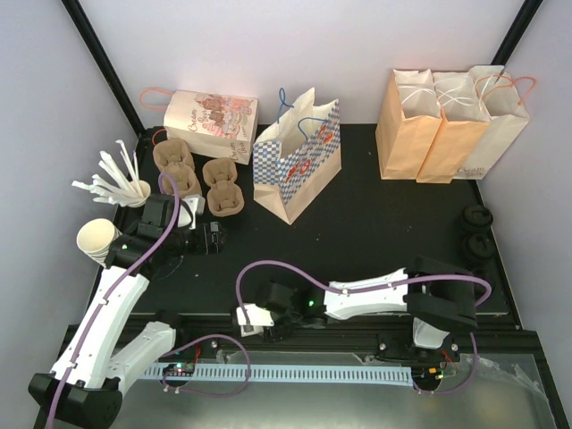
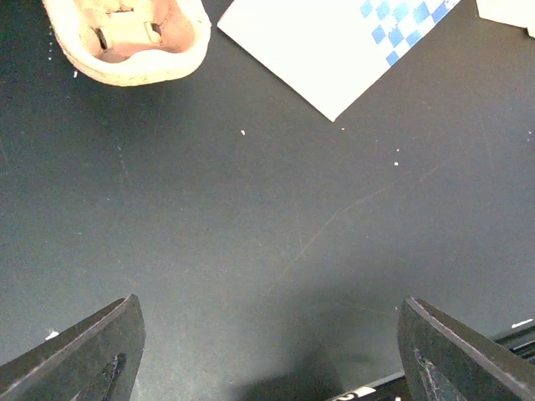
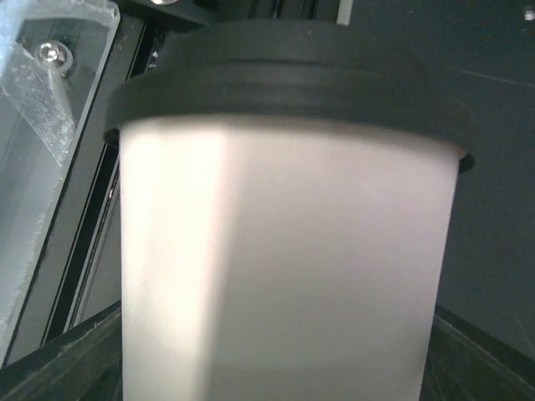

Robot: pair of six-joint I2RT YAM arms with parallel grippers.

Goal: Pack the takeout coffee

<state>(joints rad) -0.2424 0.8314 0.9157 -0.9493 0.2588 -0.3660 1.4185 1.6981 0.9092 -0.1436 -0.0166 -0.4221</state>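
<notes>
At 6 o'clock, table [image 1: 375, 223] edge | right gripper [image 1: 243, 320] around lidded cup [image 3: 284, 251], can't tell if clamped | left gripper [image 2: 267, 351] apart, empty | I judge: pick step; next confirm grip, lift toward carriers [image 1: 198, 174] at 11 o'clock

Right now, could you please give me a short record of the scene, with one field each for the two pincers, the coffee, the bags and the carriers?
left pincer: open over bare black table, holding nothing
right pincer: around a lidded coffee cup at the near table edge; grip not certain
cup lid: black, fitted on
bags: checkered bag mid-table, three tan bags far right
pulp carriers: far left, cupless
</notes>
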